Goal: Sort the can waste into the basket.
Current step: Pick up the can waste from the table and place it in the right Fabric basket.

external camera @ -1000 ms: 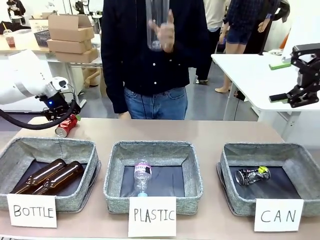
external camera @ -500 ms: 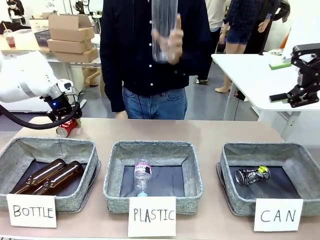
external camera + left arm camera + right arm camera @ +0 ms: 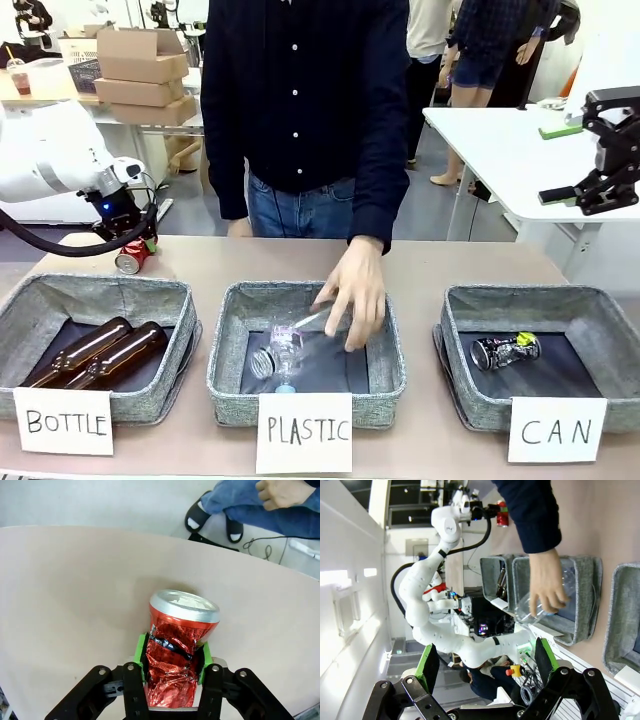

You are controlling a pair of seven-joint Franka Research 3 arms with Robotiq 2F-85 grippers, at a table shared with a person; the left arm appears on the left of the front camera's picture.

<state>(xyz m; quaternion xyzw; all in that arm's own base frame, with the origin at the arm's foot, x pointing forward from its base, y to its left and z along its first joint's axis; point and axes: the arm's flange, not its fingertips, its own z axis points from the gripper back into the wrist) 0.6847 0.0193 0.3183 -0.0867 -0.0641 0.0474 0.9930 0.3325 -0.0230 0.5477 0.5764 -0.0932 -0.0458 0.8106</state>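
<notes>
A crushed red can [image 3: 177,650] with a silver top sits between the green pads of my left gripper [image 3: 173,656], which is shut on it just above the tan table. From the front, that gripper [image 3: 128,248] holds the red can [image 3: 130,259] at the table's far left, behind the BOTTLE bin. A dark can [image 3: 505,350] with yellow-green print lies inside the grey basket [image 3: 460,318] marked CAN at the right. My right gripper [image 3: 590,195] hangs open high above that basket, holding nothing; its green pads [image 3: 429,662] stand wide apart.
The person's hand [image 3: 352,290] lowers a clear plastic bottle [image 3: 290,338] into the middle PLASTIC bin [image 3: 228,330]. Two brown glass bottles [image 3: 100,352] lie in the left BOTTLE bin [image 3: 25,310]. A white table [image 3: 500,150] stands at the back right.
My left gripper has shut on the red can. The person's hand came down from chest height with the clear bottle into the PLASTIC bin. The right arm stayed still.
</notes>
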